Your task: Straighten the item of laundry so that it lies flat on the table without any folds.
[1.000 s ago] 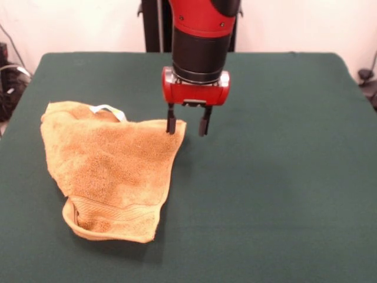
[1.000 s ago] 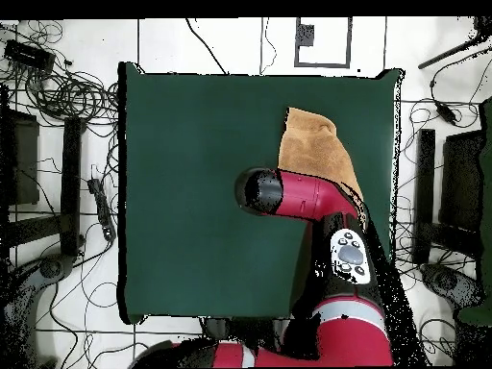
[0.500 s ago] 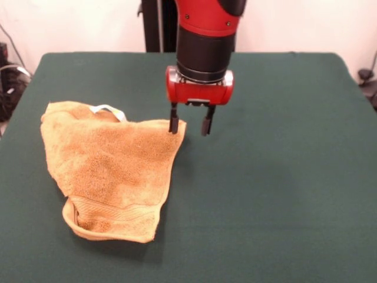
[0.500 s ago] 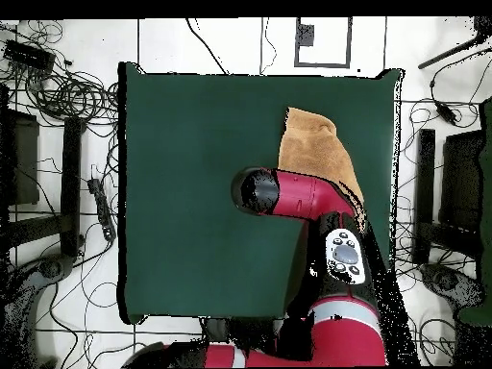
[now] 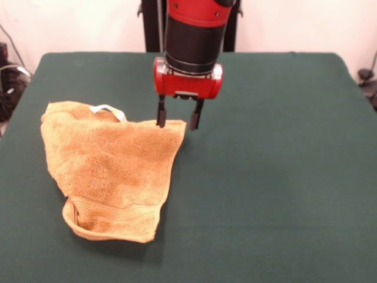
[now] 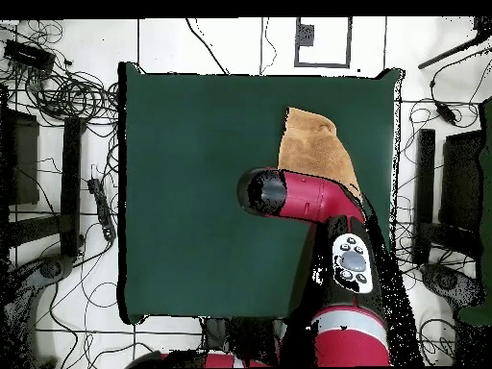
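The golden-orange item of laundry lies crumpled on the left part of the green table, roughly triangular, with its banded edge folded up at the near end and a white tag loop at its far edge. My gripper hangs open just above the towel's right corner, one finger on each side of it, nothing held. From overhead, the towel pokes out beyond the red arm, which hides the gripper and the towel's nearer part.
Wide bare green table stretches to the right of the towel in the front view. Cables and equipment lie on the floor around the table.
The gripper has shifted a little to the left in the front view, so it now straddles the towel's right corner. It stays open; the towel has not moved.
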### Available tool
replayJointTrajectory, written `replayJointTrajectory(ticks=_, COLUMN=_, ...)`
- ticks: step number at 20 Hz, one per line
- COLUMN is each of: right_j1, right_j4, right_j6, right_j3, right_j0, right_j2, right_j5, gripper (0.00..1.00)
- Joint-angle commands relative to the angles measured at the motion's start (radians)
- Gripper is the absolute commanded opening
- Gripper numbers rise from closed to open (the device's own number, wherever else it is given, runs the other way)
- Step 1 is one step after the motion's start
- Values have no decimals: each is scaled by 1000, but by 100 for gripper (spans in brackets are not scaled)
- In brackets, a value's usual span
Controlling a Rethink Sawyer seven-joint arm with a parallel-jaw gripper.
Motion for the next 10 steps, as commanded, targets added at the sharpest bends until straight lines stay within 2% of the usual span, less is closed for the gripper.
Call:
replayJointTrajectory(ticks=1, right_j1=-8, right_j4=-19, right_j6=141, right_j3=74, right_j0=35, right_j2=21, right_j5=26, gripper=100)
replayJointTrajectory(ticks=10, right_j1=28, right_j4=-11, right_j6=111, right_j3=63, right_j0=5, right_j2=86, right_j5=-30, gripper=100)
